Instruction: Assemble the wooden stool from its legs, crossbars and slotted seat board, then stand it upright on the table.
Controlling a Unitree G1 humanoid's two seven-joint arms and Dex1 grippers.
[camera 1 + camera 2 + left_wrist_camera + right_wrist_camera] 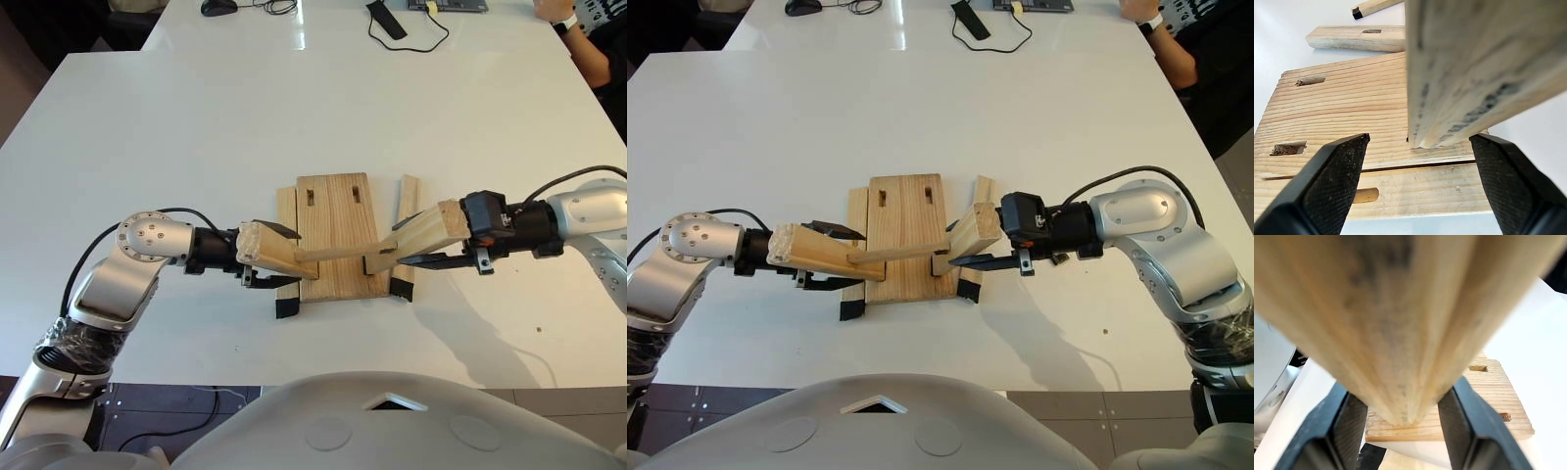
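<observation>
Noting positions at this moment. The seat board (333,211) lies flat on the white surface (294,108), with slots showing in its far half.

Above the board, two legs stand tilted with their lower ends in its near slots. A crossbar (343,253) spans between them and its ends meet both. I cannot see how deep those ends sit.

- **Left side:** the first leg (274,253) is at my left hand (1418,144), over the board's near left corner. Whether that hand is clamped on it or only cradling it, I cannot tell.
- **Right side:** the second leg (423,235) is in my right hand (1403,404), over the board's near right corner. Both black fingers (1349,426) press against its sides, so that hand is clamped on it.

Two more legs lie flat on the surface.

- **Third leg:** the third leg (285,211) runs along the board's left edge, just beside it, with a black tip at its near end.
- **Fourth leg:** the fourth leg (409,196) lies just beside the right edge, slightly angled, and passes under the second leg.

At the far end of the surface, well apart from the stool parts, sit a mouse (218,7) and a black cable (392,24).
</observation>
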